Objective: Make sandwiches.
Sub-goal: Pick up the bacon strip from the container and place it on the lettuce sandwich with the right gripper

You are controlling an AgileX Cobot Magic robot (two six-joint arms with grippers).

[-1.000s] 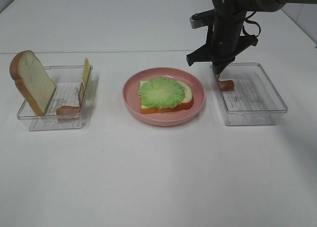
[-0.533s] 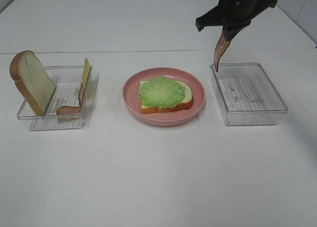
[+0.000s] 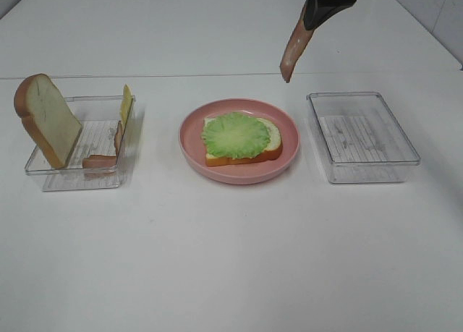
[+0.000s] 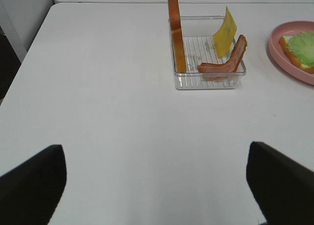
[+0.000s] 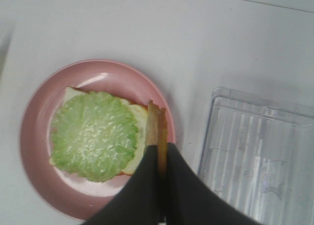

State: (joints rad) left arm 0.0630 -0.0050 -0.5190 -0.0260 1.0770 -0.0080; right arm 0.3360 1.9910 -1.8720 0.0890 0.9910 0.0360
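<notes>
The right gripper [image 3: 309,19] has climbed nearly out of the top of the exterior view. Its fingers [image 5: 142,195] are clamped on the upper end of a bacon strip [image 3: 292,51], which slants down from them towards the plate. A second ago the gripper was low in the right tray [image 3: 365,169] with the strip bent at the tray's back-left corner. Half a second ago the strip dangled just over that tray's back-left corner. Now it is higher and has shifted towards the pink plate [image 3: 239,176], hanging above the tabletop [image 3: 231,260] behind the gap between plate and tray. From the right wrist camera, the strip's free end [image 5: 158,129] lines up with the plate's tray-side edge.

The sandwich so far is unchanged. One bread slice [image 3: 275,150] lies flat on the plate, with the ruffled lettuce [image 3: 235,134] on top.

The left tray [image 3: 72,179] looks as it did. The second bread slice [image 3: 47,118] stands leaning at the tray's outer end. The cheese [image 3: 126,104] is propped at the plate-side end, and another bacon piece [image 3: 100,160] is curled below it.

The left gripper [image 4: 154,151] shows only in its own wrist view, with its fingers [image 4: 34,181] spread wide apart and holding nothing, well short of the left tray.
</notes>
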